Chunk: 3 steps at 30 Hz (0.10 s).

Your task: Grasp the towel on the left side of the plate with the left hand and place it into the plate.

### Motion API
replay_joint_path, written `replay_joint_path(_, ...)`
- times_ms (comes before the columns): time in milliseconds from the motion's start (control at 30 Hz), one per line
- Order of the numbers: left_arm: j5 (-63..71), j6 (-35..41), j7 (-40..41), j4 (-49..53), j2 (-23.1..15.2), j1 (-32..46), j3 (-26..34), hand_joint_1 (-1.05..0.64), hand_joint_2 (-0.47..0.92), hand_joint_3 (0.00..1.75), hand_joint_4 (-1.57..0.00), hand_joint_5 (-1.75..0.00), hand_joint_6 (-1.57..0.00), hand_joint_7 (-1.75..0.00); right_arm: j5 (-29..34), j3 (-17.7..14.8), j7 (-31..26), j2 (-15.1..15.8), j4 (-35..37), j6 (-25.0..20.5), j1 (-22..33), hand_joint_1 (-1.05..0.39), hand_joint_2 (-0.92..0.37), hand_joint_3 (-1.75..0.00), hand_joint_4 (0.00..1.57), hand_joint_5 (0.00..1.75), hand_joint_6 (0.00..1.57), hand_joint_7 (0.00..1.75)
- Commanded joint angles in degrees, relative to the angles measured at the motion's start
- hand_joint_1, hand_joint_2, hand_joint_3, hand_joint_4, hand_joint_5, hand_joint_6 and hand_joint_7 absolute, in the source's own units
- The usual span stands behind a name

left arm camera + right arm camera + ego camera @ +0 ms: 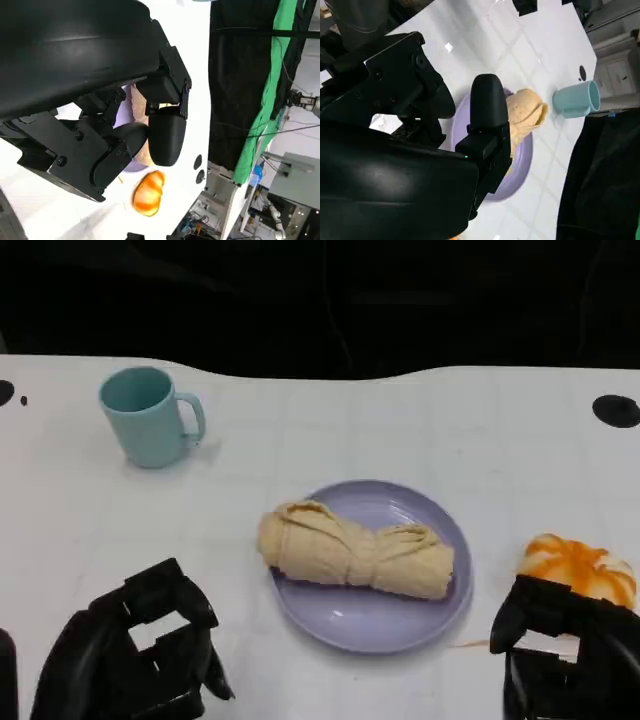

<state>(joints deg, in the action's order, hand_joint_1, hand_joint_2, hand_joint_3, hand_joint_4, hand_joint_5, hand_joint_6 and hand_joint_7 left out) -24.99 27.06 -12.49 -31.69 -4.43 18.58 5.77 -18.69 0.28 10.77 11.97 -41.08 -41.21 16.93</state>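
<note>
Tabletop (420, 410): one, white, faint grid lines, dark backdrop beyond far edge

Plate (440, 612): one, lavender, round, flat on tabletop; landmark for entries below; also seen past the fingers in right wrist view (522, 172)

Towel (352, 551): one, tan, rolled and bunched, lying across the plate, one end overhanging the rim on the mug side; rolled end also visible in right wrist view (525, 112); sliver visible past fingers in left wrist view (138, 105)

Mug (150, 417): one, pale teal, upright, handle turned toward the plate; well apart from plate, beyond it and to robot's left; in right wrist view (576, 99) seen just beyond the towel's end

Orange-and-white rounded object (580, 567): one, on tabletop near the plate on robot's right, not touching it; partly hidden by right hand; also in left wrist view (148, 193)

Left hand (140, 655): one, black, low over tabletop near the plate on robot's left, clear of plate and towel; holding nothing; fingers (165, 137) closed together

Right hand (560, 655): one, black, near the plate on robot's right, just in front of the orange-and-white object; holding nothing; fingers (487, 107) reaching toward the plate, spread or curled cannot be told
</note>
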Motion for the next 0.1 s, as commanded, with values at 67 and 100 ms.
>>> replay_joint_path(67,-0.3,-0.4,-0.3,0.7,-1.4,-0.8,0.3,-0.1,0.43,1.36,-0.86,-1.75,-0.79,-1.59,-0.3,0.0,0.2,0.2,-0.3,0.7,-0.1,0.03,-0.56,-1.39,0.78,1.75,0.56,1.75)
replay_joint_path(100,-0.2,-0.3,-0.1,0.7,-1.4,-0.9,0.3,-0.1,0.42,1.36,-0.87,-1.75,-0.8,-1.59,-0.2,0.1,0.4,0.3,-0.2,1.0,-0.1,0.03,-0.57,-1.39,0.79,1.75,0.56,1.75)
